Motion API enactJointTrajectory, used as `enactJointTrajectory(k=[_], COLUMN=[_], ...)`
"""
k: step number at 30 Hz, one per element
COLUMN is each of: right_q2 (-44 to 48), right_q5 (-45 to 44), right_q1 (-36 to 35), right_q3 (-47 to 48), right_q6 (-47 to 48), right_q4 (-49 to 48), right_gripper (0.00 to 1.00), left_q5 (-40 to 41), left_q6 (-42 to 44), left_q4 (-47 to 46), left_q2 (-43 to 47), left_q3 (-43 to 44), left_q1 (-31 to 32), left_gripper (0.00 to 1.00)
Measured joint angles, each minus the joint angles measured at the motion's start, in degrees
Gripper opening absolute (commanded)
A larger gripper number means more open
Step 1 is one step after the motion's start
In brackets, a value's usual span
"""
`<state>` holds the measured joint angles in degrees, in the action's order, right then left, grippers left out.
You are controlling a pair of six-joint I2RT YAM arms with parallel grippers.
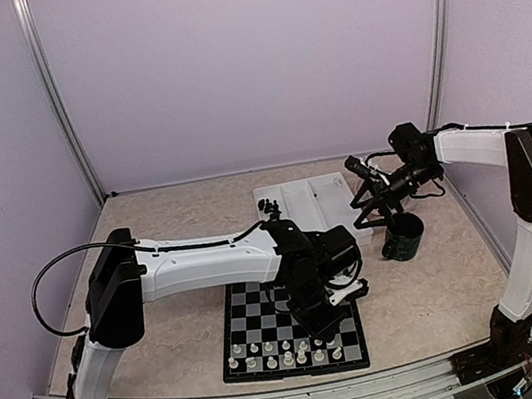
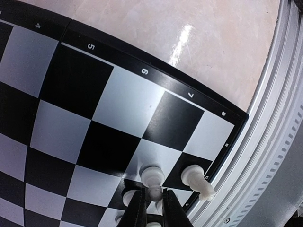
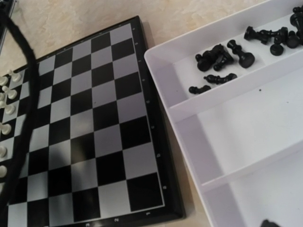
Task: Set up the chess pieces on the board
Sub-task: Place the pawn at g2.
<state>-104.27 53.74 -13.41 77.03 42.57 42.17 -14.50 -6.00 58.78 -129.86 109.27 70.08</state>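
The board [image 1: 253,308] lies in front of the arms, with white chess pieces [image 1: 269,349] lined along its near rows. My left gripper [image 1: 330,334] hangs over the near right part of the board [image 2: 80,85]. Its black fingers [image 2: 137,208] are shut on the head of a white pawn [image 2: 152,174] that stands on a pale square. Another white piece [image 2: 196,182] stands on the dark square beside it, by the border. Black pieces [image 3: 220,54] lie in the tray's left compartment. My right gripper [image 1: 358,170] hovers open over the tray, holding nothing; only the tip of one finger shows in the right wrist view.
A white tray [image 1: 291,196] with dividers [image 3: 180,94] sits just behind the board [image 3: 94,118]. A dark green cup [image 1: 403,237] stands right of the tray. An aluminium rail [image 2: 279,142] runs along the table's near edge. Walls close in on three sides.
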Motion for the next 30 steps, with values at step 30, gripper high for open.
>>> enactJointTrajectory(k=[30], right_q2=[-0.2], right_q5=[-0.9], right_q1=[0.0], right_q3=[2.3], right_q6=[0.5], right_q4=[3.0], right_gripper=[0.99], left_q5=[3.9], left_q6=[0.8], left_q4=[0.1], left_q2=[-0.2], left_q3=[1.9], left_q1=[0.0], left_gripper=[0.42])
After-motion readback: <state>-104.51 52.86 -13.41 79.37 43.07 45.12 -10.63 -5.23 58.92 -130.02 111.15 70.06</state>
